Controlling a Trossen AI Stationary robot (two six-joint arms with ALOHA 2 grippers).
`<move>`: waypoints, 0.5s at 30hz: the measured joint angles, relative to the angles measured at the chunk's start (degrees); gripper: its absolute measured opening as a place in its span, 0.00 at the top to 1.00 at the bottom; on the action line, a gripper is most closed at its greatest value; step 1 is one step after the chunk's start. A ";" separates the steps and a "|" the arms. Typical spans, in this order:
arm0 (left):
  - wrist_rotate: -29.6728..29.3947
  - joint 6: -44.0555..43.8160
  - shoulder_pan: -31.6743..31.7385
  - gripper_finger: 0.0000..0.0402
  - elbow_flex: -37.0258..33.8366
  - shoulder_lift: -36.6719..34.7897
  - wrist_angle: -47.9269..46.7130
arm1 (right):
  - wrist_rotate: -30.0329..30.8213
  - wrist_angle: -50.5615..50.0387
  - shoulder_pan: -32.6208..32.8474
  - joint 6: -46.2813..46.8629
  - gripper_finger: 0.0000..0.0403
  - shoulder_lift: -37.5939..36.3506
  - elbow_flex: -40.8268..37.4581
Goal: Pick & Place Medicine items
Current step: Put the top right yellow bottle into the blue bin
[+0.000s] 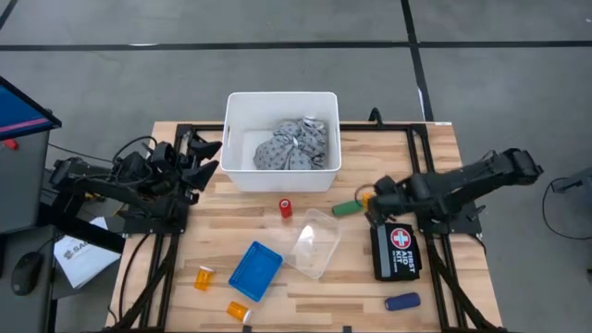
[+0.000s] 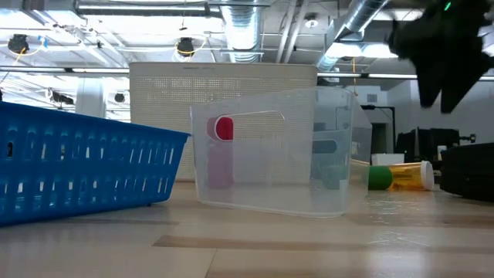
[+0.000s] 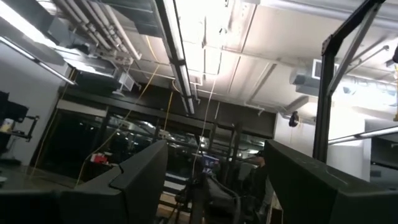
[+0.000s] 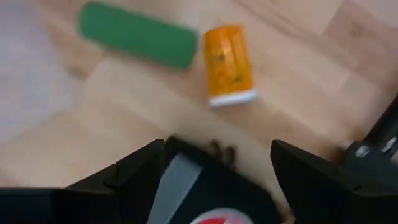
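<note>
The grey patterned bundle (image 1: 293, 145) lies inside the white bin (image 1: 239, 176). A red cylinder (image 1: 286, 208) and a green cylinder (image 1: 347, 208) lie on the wood. One orange pill bottle (image 4: 229, 62) lies on its side beside the green cylinder (image 4: 137, 34). My right gripper (image 4: 217, 168) is open and hovers just above and short of that bottle, over the black first-aid kit's edge. Two more orange bottles (image 1: 203, 276) (image 1: 239, 312) and a dark-blue cylinder (image 1: 402, 301) lie near the table's near edge. My left gripper (image 3: 211, 180) is open at the left, pointing upward.
A clear plastic container (image 1: 314, 242) and a blue basket (image 1: 254, 270) sit mid-table. A black first-aid kit (image 1: 396, 252) lies under my right arm. In the low view the red cylinder (image 2: 224, 129) shows through the clear container, and the green cylinder (image 2: 379, 177) lies to its right.
</note>
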 joint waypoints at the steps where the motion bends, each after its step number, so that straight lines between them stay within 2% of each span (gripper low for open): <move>1: 0.01 -0.11 0.00 0.35 0.00 0.00 0.02 | -0.40 0.28 -2.16 -2.58 0.28 0.02 -0.41; 7: -0.57 -1.41 0.00 0.35 0.00 0.00 0.02 | -3.86 5.25 -12.56 -19.70 0.25 0.22 -0.60; 15: -1.03 -1.63 0.00 0.35 0.00 0.02 0.04 | -6.59 5.90 -18.12 -34.38 0.16 6.59 -0.59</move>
